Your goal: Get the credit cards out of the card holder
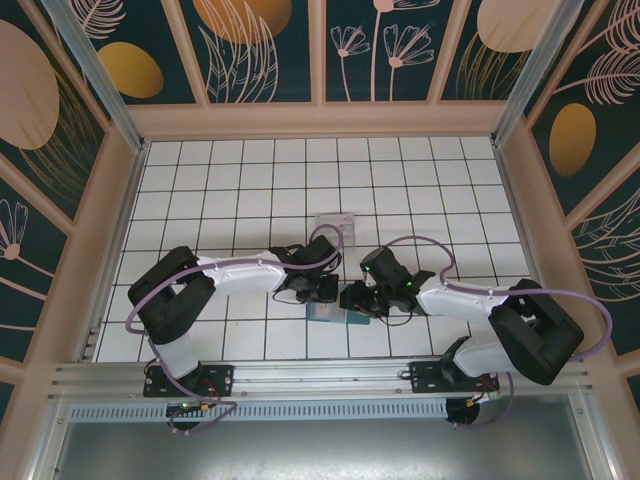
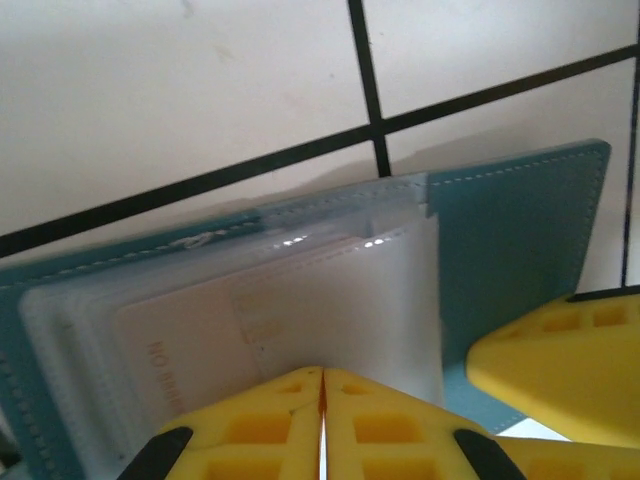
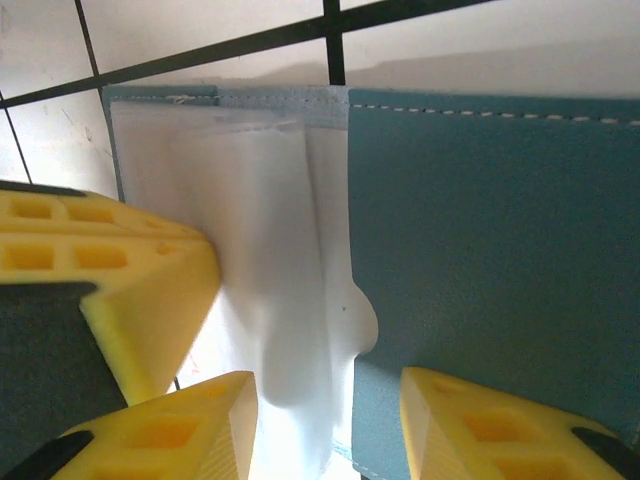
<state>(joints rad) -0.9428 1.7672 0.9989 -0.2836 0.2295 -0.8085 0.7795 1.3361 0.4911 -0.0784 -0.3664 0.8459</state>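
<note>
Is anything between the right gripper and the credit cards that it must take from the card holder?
Yes. The one card I can see lies inside a cloudy plastic sleeve of the open card holder, so the sleeve covers it. The right gripper, open, straddles the sleeve's edge.

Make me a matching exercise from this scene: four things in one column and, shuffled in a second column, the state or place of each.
Column one:
1. left gripper
2. right gripper
3. card holder
4. clear plastic box

Column two:
A. sits by itself farther back on the tiled table
B. fingers spread apart
C. lies open, blue cover, clear sleeves showing
D. fingers pressed together

Right pairs: 1-D, 2-B, 3-C, 4-A.
</note>
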